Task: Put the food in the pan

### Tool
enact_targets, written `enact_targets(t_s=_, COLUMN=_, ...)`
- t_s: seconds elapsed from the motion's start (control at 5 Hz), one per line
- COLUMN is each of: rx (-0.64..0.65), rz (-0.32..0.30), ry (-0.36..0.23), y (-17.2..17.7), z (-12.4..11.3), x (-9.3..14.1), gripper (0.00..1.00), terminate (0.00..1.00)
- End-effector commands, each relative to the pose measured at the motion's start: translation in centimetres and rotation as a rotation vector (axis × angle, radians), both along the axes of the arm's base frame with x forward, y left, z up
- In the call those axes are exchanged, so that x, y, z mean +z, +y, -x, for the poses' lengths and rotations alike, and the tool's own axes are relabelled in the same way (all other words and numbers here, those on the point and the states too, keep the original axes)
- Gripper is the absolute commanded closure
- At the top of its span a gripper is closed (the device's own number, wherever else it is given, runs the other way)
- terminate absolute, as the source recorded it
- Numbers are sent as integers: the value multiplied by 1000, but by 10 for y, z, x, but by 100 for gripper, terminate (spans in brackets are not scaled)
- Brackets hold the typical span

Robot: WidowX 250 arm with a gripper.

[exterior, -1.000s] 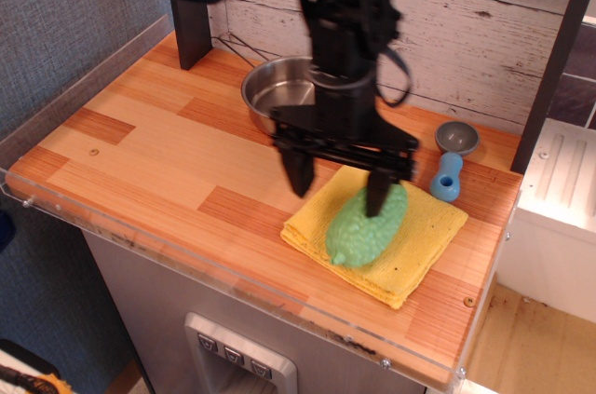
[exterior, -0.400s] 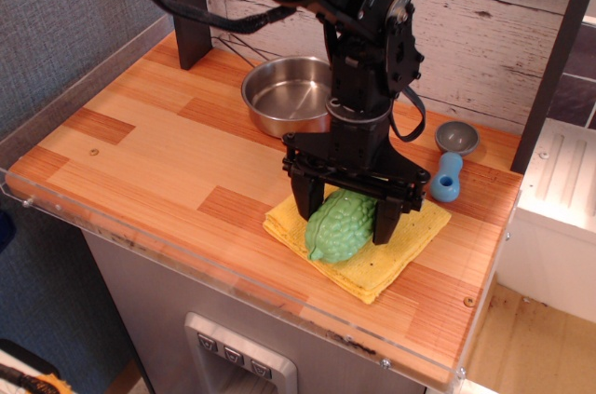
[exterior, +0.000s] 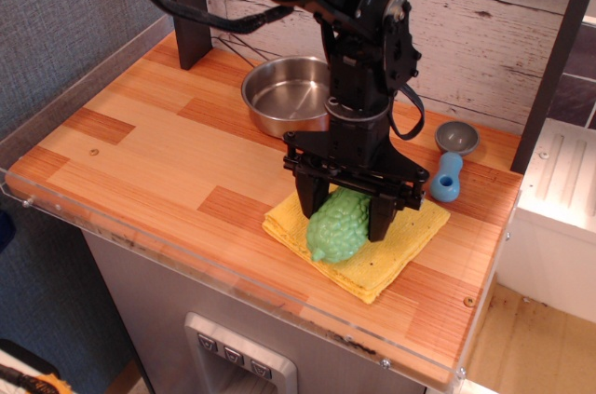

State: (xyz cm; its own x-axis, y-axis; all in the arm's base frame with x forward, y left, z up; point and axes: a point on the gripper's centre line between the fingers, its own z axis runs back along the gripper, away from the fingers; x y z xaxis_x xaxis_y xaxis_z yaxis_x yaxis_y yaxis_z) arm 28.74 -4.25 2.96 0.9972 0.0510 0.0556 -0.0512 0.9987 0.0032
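The food [exterior: 337,227] is a light green, knobbly toy vegetable lying on a yellow folded cloth [exterior: 396,247] near the table's front edge. My black gripper [exterior: 343,210] is down over it, one finger on each side of its upper end, closed against it. The food still rests on the cloth. The pan [exterior: 287,94] is a shiny steel bowl standing empty behind and to the left of the gripper, partly hidden by the arm.
A small grey scoop with a blue handle [exterior: 449,163] lies right of the arm. A dark post [exterior: 191,3] stands at the back left and a white plank wall runs behind. A clear plastic rim [exterior: 186,259] edges the wooden table's front.
The gripper came down over the food and its fingers closed in on it. Cloth and food shifted left toward the front; the food is now narrower between the fingers.
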Motion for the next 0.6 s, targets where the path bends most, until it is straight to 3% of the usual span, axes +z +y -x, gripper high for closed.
enact_targets(t_s=0.0, rx=115, rz=-13, ry=-182, y=54, z=-29, x=71, gripper=100, terminate=0)
enact_targets(t_s=0.4, rx=231, rz=-35, ry=-129, y=111, z=-50, x=55, gripper=100, terminate=0)
